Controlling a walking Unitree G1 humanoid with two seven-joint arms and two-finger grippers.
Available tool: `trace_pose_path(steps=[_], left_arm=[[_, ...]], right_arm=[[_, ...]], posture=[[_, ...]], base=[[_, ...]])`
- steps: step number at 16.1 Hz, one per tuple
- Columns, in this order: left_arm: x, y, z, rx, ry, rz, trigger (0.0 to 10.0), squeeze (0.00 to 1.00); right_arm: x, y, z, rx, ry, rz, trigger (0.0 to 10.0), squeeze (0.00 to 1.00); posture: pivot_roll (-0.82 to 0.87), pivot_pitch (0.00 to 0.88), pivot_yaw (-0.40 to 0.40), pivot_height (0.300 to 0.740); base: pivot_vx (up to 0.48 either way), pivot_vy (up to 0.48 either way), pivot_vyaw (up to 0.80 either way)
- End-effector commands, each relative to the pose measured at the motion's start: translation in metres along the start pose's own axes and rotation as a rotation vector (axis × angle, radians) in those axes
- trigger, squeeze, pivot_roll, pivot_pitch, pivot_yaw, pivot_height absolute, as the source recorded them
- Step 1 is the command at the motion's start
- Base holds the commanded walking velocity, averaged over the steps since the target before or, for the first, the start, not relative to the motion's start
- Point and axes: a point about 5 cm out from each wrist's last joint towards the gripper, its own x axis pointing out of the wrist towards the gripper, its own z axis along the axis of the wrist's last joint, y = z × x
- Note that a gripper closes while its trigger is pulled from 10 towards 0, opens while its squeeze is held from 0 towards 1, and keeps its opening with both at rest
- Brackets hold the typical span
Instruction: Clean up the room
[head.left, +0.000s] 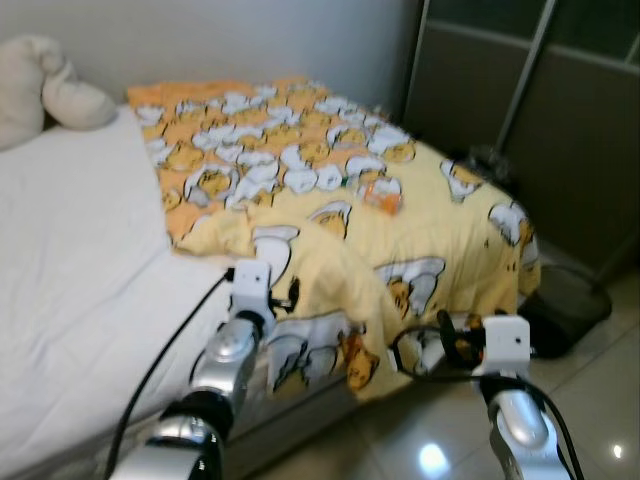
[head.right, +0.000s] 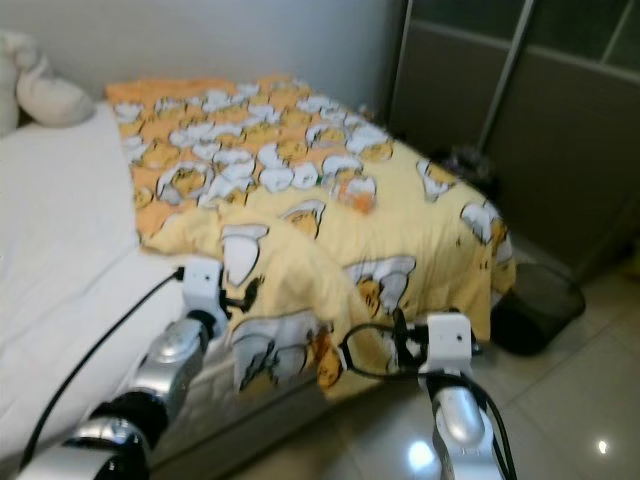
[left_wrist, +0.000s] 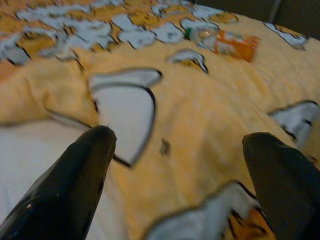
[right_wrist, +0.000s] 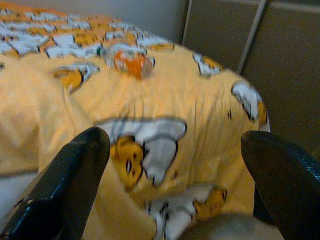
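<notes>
Soft matt cloth blanket (head.left: 400, 210), smooth white sheet (head.left: 70, 250), glossy tiled floor (head.left: 590, 400).

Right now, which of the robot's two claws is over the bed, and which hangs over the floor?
The left gripper is at the bunched edge of the yellow blanket. The right gripper hangs over the shiny tiled floor beside the bed.

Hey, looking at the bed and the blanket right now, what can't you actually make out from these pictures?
- Orange item on the yellow blanket: blurred and small in the eye views; in the left wrist view it looks like a bottle, label unreadable.
- Dark object on the floor past the bed's foot: dim, blurred, partly hidden by the blanket; possibly a bin.
- Cream soft thing at the bed's head: cut off by the left edge.
- Under the bunched blanket fold: hidden.
</notes>
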Motion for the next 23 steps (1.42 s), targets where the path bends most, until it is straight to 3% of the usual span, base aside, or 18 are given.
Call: trace_pose_path(steps=[1, 2, 4, 5, 6, 8, 10, 14, 17, 21, 23], left_arm=[[-0.004, 0.015, -0.013, 0.059, 0.095, 0.079, 10.0, 0.0], [-0.006, 0.016, -0.021, 0.041, 0.125, 0.09, 10.0, 0.0], [-0.008, 0.014, -0.023, -0.002, 0.093, 0.109, 10.0, 0.0], [-0.008, 0.011, -0.022, -0.015, 0.076, 0.101, 10.0, 0.0], [-0.008, -0.003, -0.023, -0.027, 0.044, 0.068, 10.0, 0.0], [-0.01, -0.012, -0.027, -0.032, 0.044, 0.047, 10.0, 0.0], [-0.02, -0.011, -0.042, 0.038, 0.057, 0.103, 10.0, 0.0], [-0.032, 0.001, -0.051, 0.126, 0.021, 0.217, 10.0, 0.0], [-0.036, 0.009, -0.054, 0.136, 0.011, 0.304, 10.0, 0.0], [-0.039, 0.01, -0.057, 0.081, 0.025, 0.357, 10.0, 0.0], [-0.033, -0.005, -0.053, 0.029, 0.022, 0.281, 10.0, 0.0]], right_arm=[[-0.004, 0.006, 0.002, 0.016, -0.007, 0.027, 10.0, 0.0], [-0.01, 0.006, 0.002, 0.045, -0.012, 0.06, 10.0, 0.0], [-0.033, 0.007, -0.002, 0.095, 0.014, 0.179, 10.0, 0.0], [-0.042, 0.006, -0.009, 0.074, 0.048, 0.213, 10.0, 0.0], [-0.065, -0.002, -0.024, 0.012, 0.121, 0.265, 10.0, 0.0], [-0.077, -0.006, -0.033, -0.011, 0.175, 0.275, 10.0, 0.0], [-0.102, -0.011, -0.032, -0.02, 0.241, 0.315, 10.0, 0.0], [-0.121, -0.017, -0.031, -0.051, 0.281, 0.352, 10.0, 0.0], [-0.128, -0.018, -0.029, -0.059, 0.312, 0.366, 10.0, 0.0], [-0.133, -0.017, -0.028, -0.063, 0.333, 0.381, 10.0, 0.0], [-0.135, -0.017, -0.027, -0.067, 0.344, 0.385, 10.0, 0.0]], posture=[[0.07, 0.0, -0.004, 0.74], [0.05, 0.02, -0.026, 0.74], [0.0, 0.098, -0.078, 0.74], [-0.01, 0.128, -0.094, 0.74], [-0.04, 0.174, -0.12, 0.74], [-0.05, 0.203, -0.14, 0.74], [-0.1, 0.283, -0.186, 0.74], [-0.12, 0.336, -0.222, 0.74], [-0.12, 0.35, -0.234, 0.74], [-0.12, 0.358, -0.24, 0.74], [-0.12, 0.366, -0.245, 0.74]], base=[[0.0, 0.0, 0.0], [0.0, 0.0, 0.0], [0.0, 0.0, 0.0], [0.0, 0.0, 0.0], [0.0, 0.0, 0.0], [0.0, 0.0, 0.0], [0.0, 0.0, 0.0], [0.0, 0.0, 0.0], [0.0, 0.0, 0.0], [0.0, 0.0, 0.0], [0.0, 0.0, 0.0]])
